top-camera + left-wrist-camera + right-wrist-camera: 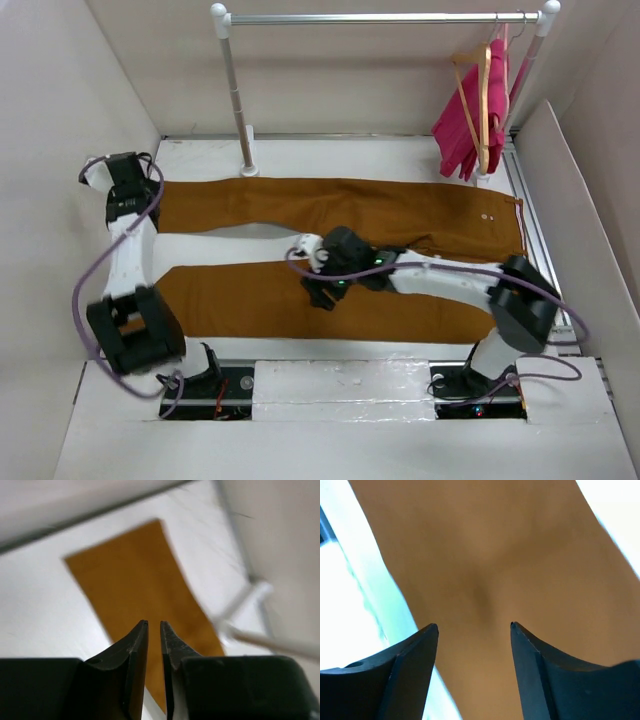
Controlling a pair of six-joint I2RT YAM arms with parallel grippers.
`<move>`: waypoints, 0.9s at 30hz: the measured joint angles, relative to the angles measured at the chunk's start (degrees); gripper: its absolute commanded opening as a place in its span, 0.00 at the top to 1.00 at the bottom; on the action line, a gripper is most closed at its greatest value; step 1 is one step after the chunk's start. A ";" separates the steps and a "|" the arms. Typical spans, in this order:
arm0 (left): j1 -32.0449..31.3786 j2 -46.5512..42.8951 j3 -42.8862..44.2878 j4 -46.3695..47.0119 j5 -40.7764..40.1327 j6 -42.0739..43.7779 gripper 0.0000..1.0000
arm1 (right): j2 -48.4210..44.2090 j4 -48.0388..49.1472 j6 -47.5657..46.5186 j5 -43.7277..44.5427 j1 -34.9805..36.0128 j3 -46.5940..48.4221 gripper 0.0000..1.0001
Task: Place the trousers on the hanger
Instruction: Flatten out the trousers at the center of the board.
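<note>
Task barely begun. Trousers [340,215] lay flat at frame centre; hanger [486,100] hung upper right on the rail [380,18]. Right gripper [474,626] was spread above the cloth, grasping nothing; left gripper [154,625] was nearly closed and empty.

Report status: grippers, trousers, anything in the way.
Left gripper shut, empty. Right gripper open over trousers, lying flat. Hanger on rail, pink garment against it.

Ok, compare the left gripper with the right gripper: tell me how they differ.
The left gripper has its jaws almost shut, with only a slit between them; the right gripper has its jaws wide apart. The left gripper is at the hem end of the trousers, with table showing around the cloth; the right gripper is midway along a leg, cloth filling most of its view. Both are black and hold nothing.
</note>
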 measured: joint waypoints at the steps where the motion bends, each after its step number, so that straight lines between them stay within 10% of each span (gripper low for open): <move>1: -1.53 -3.91 -1.40 0.22 0.76 -0.28 0.79 | 3.89 0.11 -1.29 0.39 1.70 3.32 0.32; 5: -5.35 -17.38 -7.10 1.27 3.98 -0.68 0.60 | 15.23 -0.07 -5.95 2.29 5.73 14.58 0.15; 17: -3.50 -29.68 -16.37 -10.95 4.28 1.99 0.60 | 38.60 0.24 -10.27 -2.05 -0.39 39.30 0.27; 22: -3.54 -31.47 -18.93 -11.37 4.57 2.62 0.60 | 39.91 -0.87 -11.39 -5.20 -1.38 39.78 0.98; 27: -3.54 -31.47 -20.20 -12.33 6.21 3.52 0.60 | 39.26 -1.36 -11.10 -7.87 -2.86 39.47 1.00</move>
